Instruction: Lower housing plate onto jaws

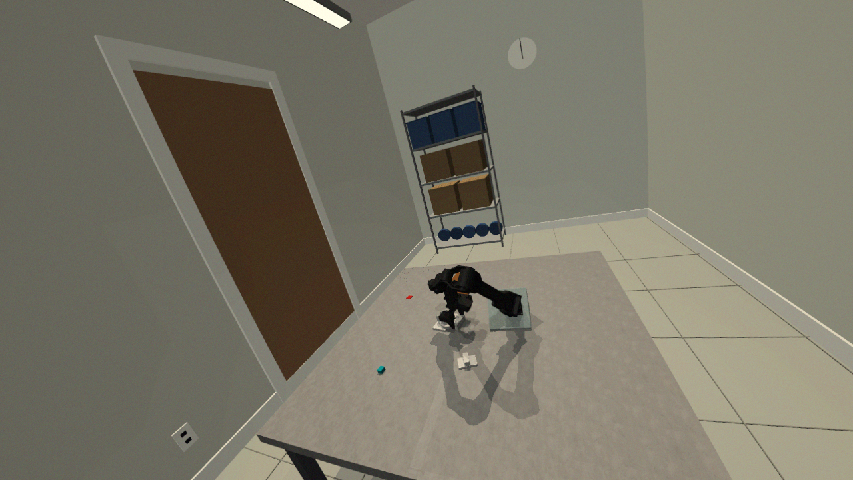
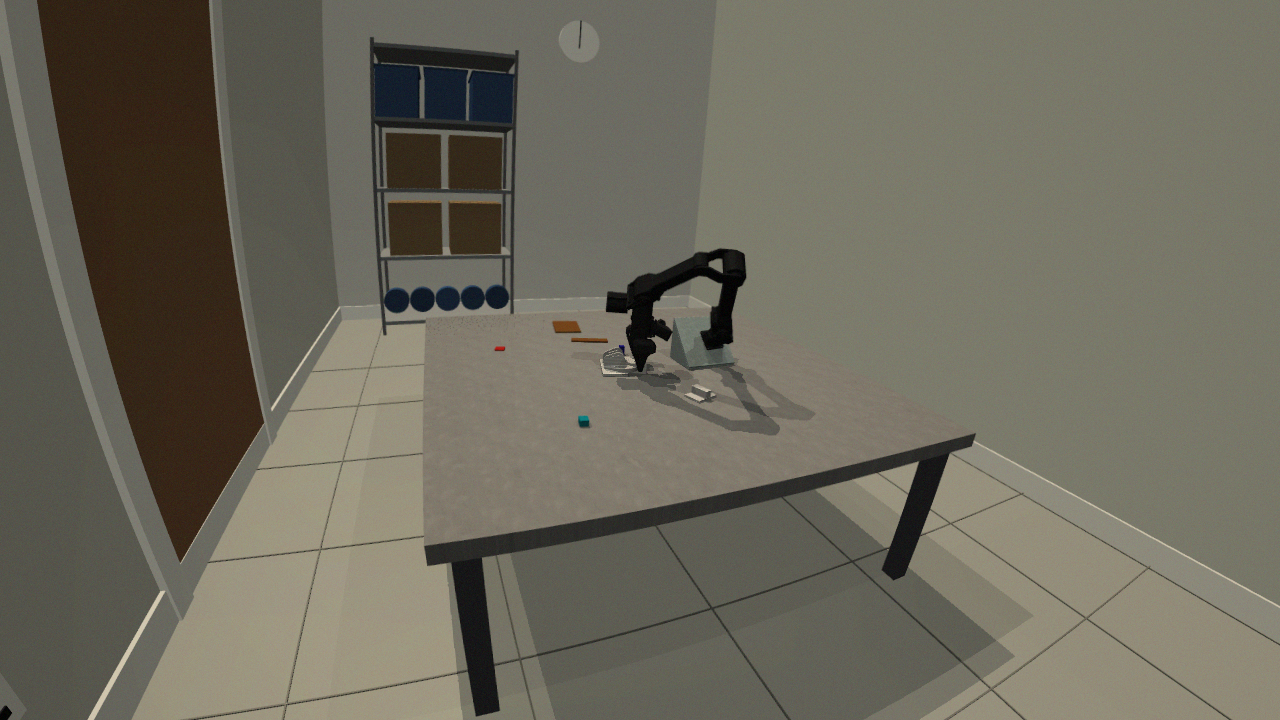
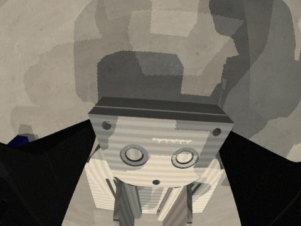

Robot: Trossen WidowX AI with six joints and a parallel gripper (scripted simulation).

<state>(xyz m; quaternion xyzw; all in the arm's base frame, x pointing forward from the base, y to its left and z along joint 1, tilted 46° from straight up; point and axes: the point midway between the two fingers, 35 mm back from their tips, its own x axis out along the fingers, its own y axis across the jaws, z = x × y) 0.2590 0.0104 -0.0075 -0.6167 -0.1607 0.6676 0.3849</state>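
Pale grey under bands of light, the housing plate [image 3: 163, 139] directly between the fingertips of the gripper [image 3: 159, 130] [image 1: 451, 325] [image 2: 640, 368], long axis running from one finger to the other. Fingers wide apart, no grip on the plate; contact at its ends impossible to tell. Flat face, two raised rings, dark holes near the corners; seating on the stubs hidden. Beneath, two jaws slanting over a white base [image 3: 100, 198] [image 1: 441, 327] [image 2: 615, 372]. Probably only withdrawal left, straight along the fingers, without snagging either end. Farther off, a small blue piece [image 3: 19, 140] [image 2: 621, 348].
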